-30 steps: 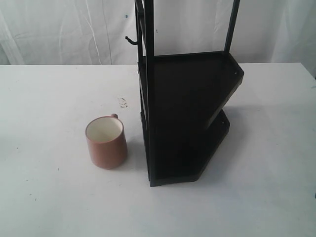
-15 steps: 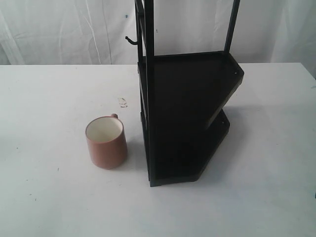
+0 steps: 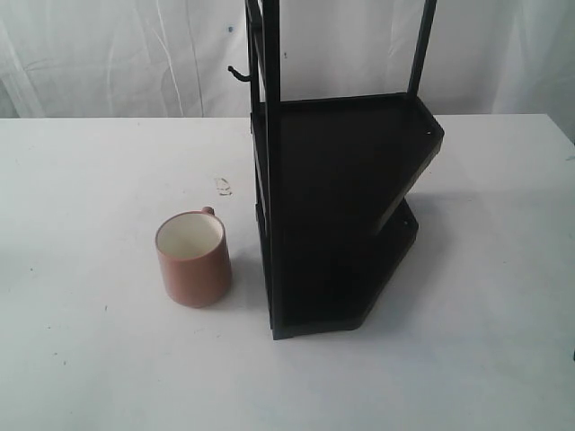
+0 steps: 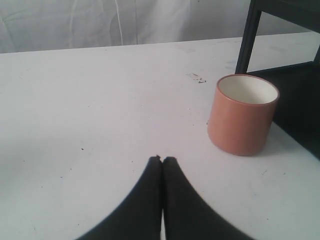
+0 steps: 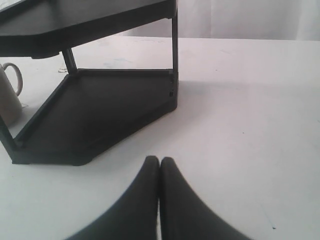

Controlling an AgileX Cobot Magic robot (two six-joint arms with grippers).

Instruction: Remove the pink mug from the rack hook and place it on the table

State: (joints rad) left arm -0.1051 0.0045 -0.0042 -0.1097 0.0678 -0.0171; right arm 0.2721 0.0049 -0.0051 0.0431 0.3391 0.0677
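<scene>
Only the exterior view shows what looks like the rack hook [image 3: 237,74].

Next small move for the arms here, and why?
Probably none: just stay back. The pink mug stands upright on the table, apart from the rack, and the rack hook is bare, so the task looks done. The left end effector is shut and empty, short of the mug; the right end effector is shut near the rack's base.
</scene>
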